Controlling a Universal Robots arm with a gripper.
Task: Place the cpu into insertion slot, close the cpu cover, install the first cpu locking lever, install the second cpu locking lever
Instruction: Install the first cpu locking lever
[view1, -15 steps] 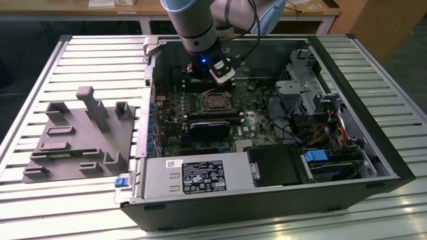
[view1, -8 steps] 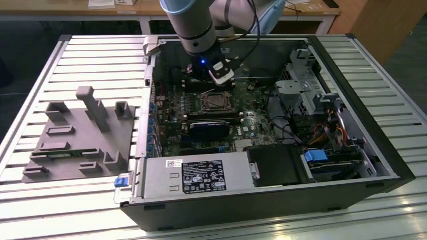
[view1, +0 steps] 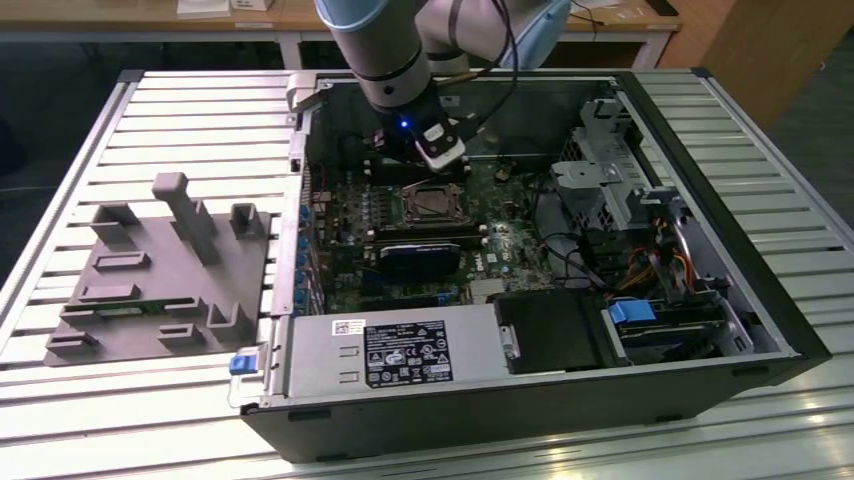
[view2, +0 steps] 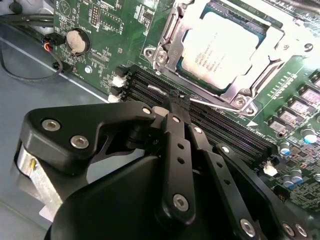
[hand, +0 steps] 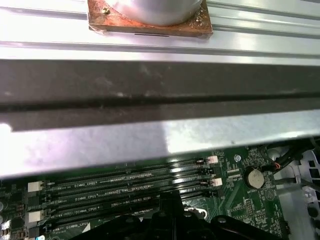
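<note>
**Item: cpu** (view2: 217, 45). Seated in the slot (view1: 430, 203). The cover (view2: 167, 47) lies down over its edges, and its pale metal top shows through the window. I judge it light, stiff and flat, slick on top and fragile underneath, so I would take it by the edges only.

**Item: lever** (view2: 212, 103). A thin silvery wire rod along the socket's side, just beside the memory slots (view2: 220, 122). I judge it springy and slippery, apt to flick loose, and best held near its free end.

**Item: gripper** (view2: 173, 97). The fingers are drawn together, with the tips at the lever's end. The rod is not pinched between them.

**Surface: board** (view2: 100, 30). Green and crowded with small parts, so I judge it easily scratched.

**Room: case** (view1: 747, 250). It lies open on a slatted bench (view1: 160, 110). Its walls and cables close in around the socket. A grey fixture plate (view1: 147, 270) lies beside it, on the exterior view's left.
</note>
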